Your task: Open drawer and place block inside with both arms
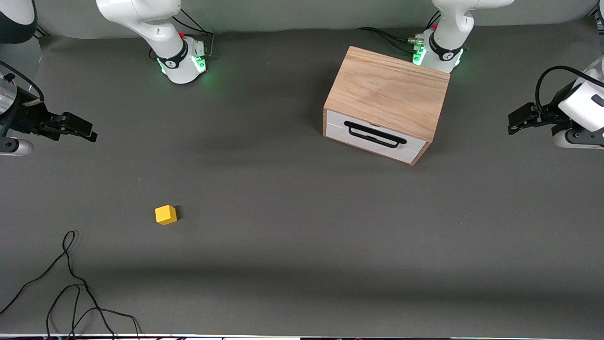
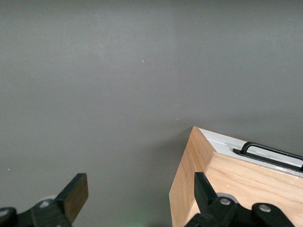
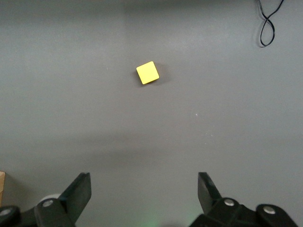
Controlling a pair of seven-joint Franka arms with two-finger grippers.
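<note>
Nothing is begun: the drawer sits shut in its cabinet toward my left arm's end, and the block lies well apart, nearer the front camera, toward my right arm's end. My left gripper hangs wide beside the cabinet; my right gripper hangs wide and empty; next, I judge, the left must hook the handle and pull.

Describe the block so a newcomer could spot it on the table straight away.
Start at the wooden cabinet near the left arm's base. Move toward the right arm's end of the table, nearer the front camera, to the block. It lies alone on grey cloth: a small bright yellow cube, the only vivid colour there.
</note>
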